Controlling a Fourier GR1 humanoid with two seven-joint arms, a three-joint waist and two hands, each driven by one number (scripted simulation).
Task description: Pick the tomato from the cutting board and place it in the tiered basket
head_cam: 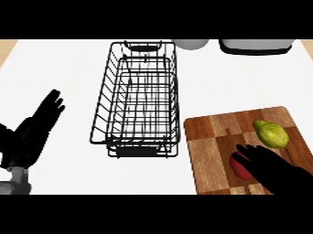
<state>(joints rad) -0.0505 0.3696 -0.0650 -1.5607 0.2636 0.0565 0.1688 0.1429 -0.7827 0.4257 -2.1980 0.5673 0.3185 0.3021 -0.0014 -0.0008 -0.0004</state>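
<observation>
A white counter (64,68) seen from above; a black wire tiered basket (143,98) stands in the middle; a wooden cutting board (213,132) lies to its right. On the board, a red tomato (239,168) sits mostly hidden under the right hand (274,167), whose fingers lie over it, seemingly curled; a green fruit (272,133) lies just beyond. The left hand (34,130) rests open at the left, fingers spread.
</observation>
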